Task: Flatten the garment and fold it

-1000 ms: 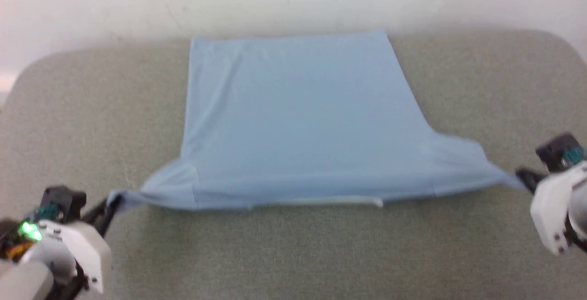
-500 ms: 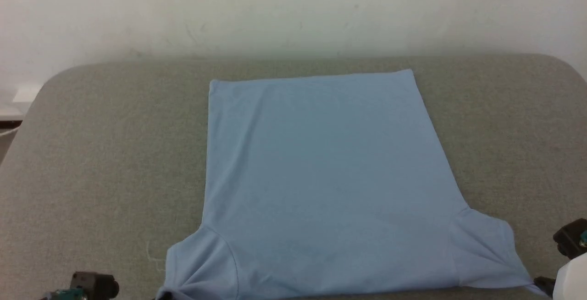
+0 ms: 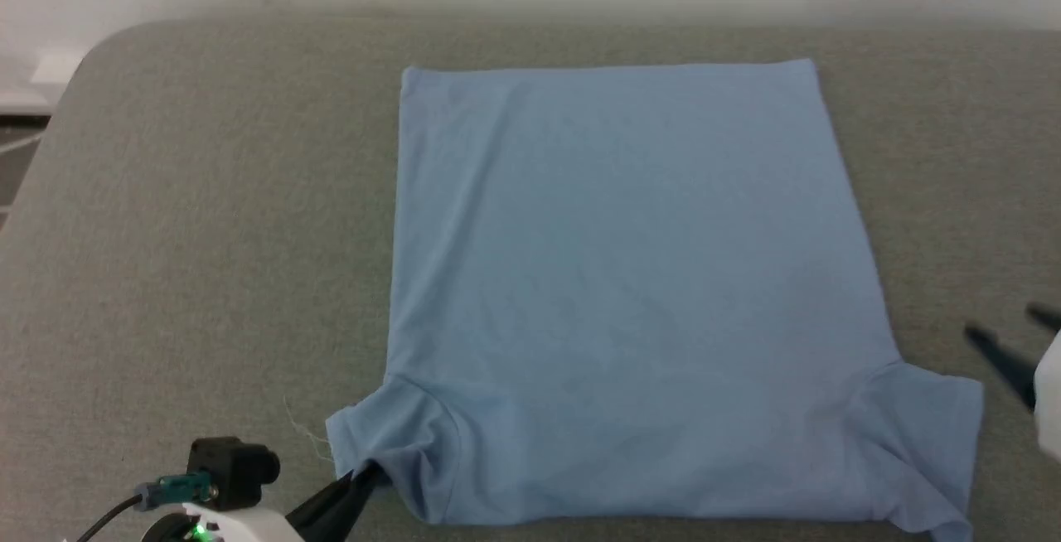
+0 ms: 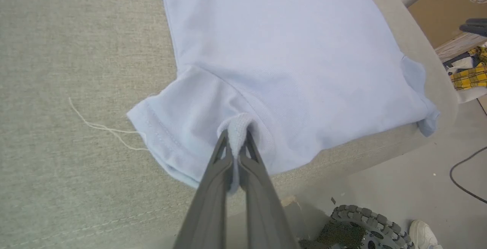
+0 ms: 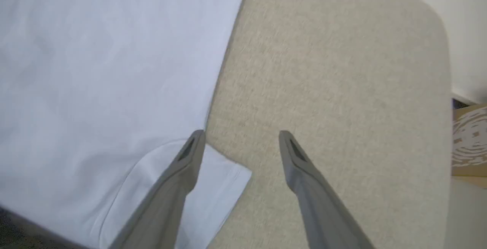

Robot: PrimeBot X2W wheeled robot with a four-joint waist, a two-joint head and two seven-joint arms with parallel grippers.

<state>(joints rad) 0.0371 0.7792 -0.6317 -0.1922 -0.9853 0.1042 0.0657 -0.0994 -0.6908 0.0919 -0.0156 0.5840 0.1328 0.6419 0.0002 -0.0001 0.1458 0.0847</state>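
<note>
The garment is lying spread flat on the grey pad, so you are seeing flattening nearly done and folding not begun, with the left gripper pinching cloth by the bunched near sleeve and the right gripper standing wide, holding nothing.

We saw our right gripper spread wide and gripping nothing. One grey finger crossed above the sleeve of the light blue shirt; beige woven surface lay ahead.
</note>
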